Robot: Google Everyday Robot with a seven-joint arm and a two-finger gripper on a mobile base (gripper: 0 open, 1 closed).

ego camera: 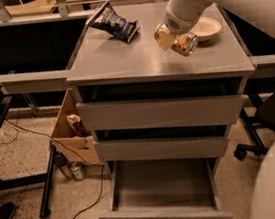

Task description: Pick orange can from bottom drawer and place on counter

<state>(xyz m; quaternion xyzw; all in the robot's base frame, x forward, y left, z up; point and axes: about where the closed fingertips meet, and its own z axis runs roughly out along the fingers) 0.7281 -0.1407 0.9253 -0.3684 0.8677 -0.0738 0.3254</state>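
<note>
My gripper [174,39] is over the right part of the counter [120,58], opening around the orange can [186,43]. The can lies tilted on its side in the fingers, a shiny metal end facing right, just above the counter surface and left of the white bowl [206,28]. The bottom drawer [163,191] stands pulled open at the foot of the cabinet; its grey tray shows nothing inside.
A dark blue chip bag [114,23] lies at the counter's back left. Two upper drawers [161,113] are shut. A cardboard box [72,132], cans on the floor [69,168], a cable and a chair base [248,147] surround the cabinet.
</note>
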